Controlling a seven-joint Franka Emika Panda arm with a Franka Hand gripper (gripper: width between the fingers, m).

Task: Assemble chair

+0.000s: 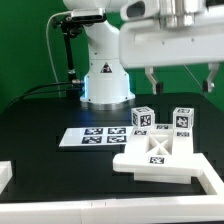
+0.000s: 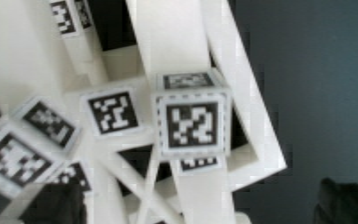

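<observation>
The gripper (image 1: 180,78) hangs with jaws spread, holding nothing, above the chair (image 1: 158,146), which sits on the black table (image 1: 40,112) at the exterior view's right. For a good next grasp, it should descend straight and centre on one tagged block.

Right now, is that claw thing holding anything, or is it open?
Gripper: open, holding nothing, above the white chair parts.
</observation>
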